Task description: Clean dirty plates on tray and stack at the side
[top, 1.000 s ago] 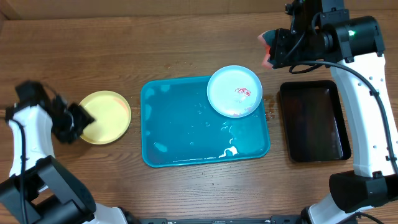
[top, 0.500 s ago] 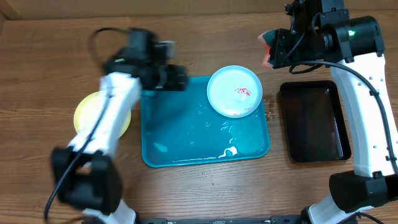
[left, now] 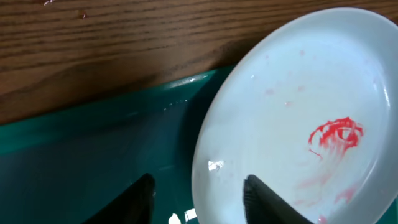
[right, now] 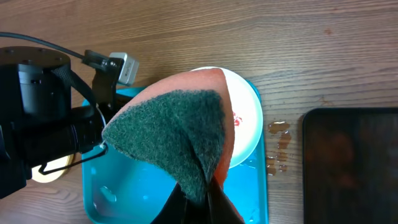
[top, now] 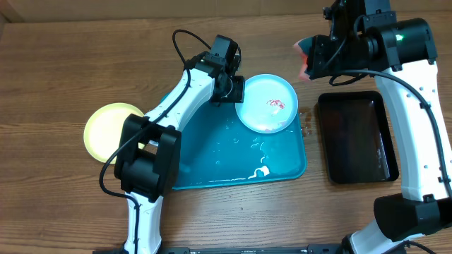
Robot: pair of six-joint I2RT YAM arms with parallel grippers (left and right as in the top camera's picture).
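On the wood-grain table [top: 70, 56], near its left edge, lies a round yellow-green plate [top: 102, 127] with a pale matte centre, partly hidden under the left arm. The glossy teal tray [top: 212, 159], rectangular with rounded corners and a raised rim, sits mid-table, wet with droplets and foam. The left gripper [left: 199, 180] is over the tray's far edge with its dark jaws spread apart, holding nothing, one on each side of the left rim of the light blue plate [left: 298, 124]. That smooth round plate rests at the tray's far right corner, overlapping the rim, and has a red sauce smear [left: 336, 134] on its pale centre. The right gripper [right: 202, 202] is clamped on a folded sponge [right: 180, 130], coarse green scouring fibre over a salmon backing. A black rectangular tray [top: 355, 137] lies toward the right edge.
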